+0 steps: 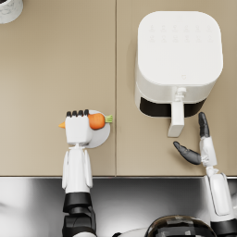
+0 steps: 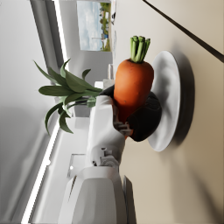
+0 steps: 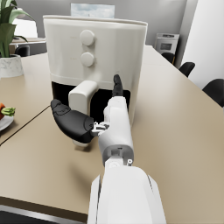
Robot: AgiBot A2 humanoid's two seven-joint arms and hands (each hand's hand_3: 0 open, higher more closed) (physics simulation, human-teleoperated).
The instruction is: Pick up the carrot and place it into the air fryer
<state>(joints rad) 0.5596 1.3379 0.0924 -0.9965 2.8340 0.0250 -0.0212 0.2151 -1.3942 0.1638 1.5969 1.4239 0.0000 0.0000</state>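
1. My left hand [image 1: 77,127] grips the carrot [image 1: 96,121] over the white plate [image 1: 102,136], near the surface's [image 1: 55,69] front edge.
2. My right hand [image 1: 200,141] is empty, fingers spread, just beside the air fryer's [image 1: 178,60] handle [image 1: 176,119].
3. Air fryer sits mid-surface, drawer closed.

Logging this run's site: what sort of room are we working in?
Probably an office meeting room or break area, not a home kitchen. The long tan table has dark office chairs along its side, a potted plant stands on it, and what looks like a microwave sits beyond the white air fryer.
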